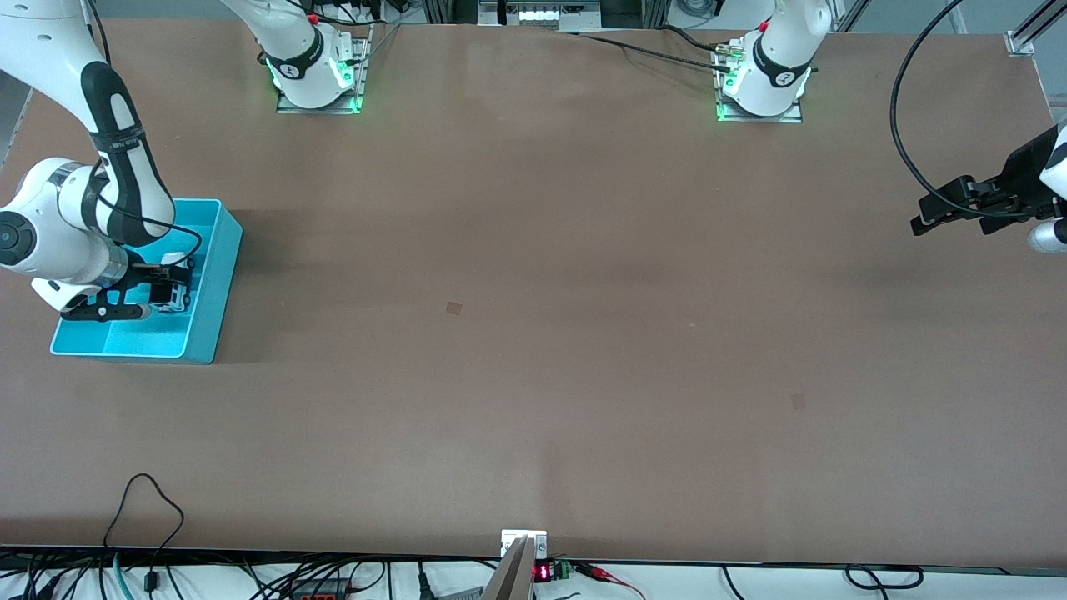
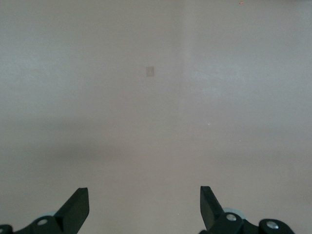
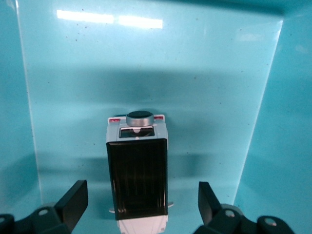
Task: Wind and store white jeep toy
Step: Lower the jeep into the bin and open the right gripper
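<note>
The white jeep toy (image 3: pixel 138 170), with a black roof panel, lies on the floor of the turquoise bin (image 3: pixel 146 63). In the front view the jeep (image 1: pixel 172 295) is in the bin (image 1: pixel 223 275) at the right arm's end of the table. My right gripper (image 3: pixel 141 191) is open inside the bin, with one finger on each side of the jeep and a gap to both; it also shows in the front view (image 1: pixel 158 290). My left gripper (image 1: pixel 927 219) is open and empty, waiting over the table's edge at the left arm's end; it also shows in the left wrist view (image 2: pixel 144 192).
The brown table (image 1: pixel 533 333) spreads wide between the two arms. Cables hang along its edge nearest the front camera. A black cable loops above the left gripper.
</note>
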You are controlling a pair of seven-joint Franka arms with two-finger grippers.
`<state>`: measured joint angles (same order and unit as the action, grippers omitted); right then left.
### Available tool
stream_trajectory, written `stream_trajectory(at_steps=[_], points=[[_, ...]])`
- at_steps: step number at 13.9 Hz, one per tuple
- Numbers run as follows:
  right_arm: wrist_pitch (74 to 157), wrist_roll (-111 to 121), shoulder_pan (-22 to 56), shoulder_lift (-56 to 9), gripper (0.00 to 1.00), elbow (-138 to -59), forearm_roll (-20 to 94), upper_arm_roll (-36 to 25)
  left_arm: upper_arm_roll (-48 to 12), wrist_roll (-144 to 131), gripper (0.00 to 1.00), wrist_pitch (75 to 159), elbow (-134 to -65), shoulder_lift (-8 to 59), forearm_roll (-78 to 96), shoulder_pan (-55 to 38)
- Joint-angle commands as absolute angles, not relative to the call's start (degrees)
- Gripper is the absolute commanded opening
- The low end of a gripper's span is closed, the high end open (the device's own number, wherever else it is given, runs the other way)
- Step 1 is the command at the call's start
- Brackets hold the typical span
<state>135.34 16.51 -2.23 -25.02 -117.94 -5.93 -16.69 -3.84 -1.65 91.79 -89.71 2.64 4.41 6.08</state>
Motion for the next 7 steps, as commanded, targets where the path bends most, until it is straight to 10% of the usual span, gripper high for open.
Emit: stream_trajectory(at_steps=[1,7], points=[[134.7,17.3,-2.8,-22.2,1.00,-117.9,-7.0,-16.6,-4.0,-1.3,1.00,91.6,-90.2,1.9,3.2,6.4],[122.9,18.6,-2.0,-17.0,1.00,-111.7,-6.3,-16.7,-4.1,-1.3,1.00,91.6,-90.2,1.9,3.2,6.4]])
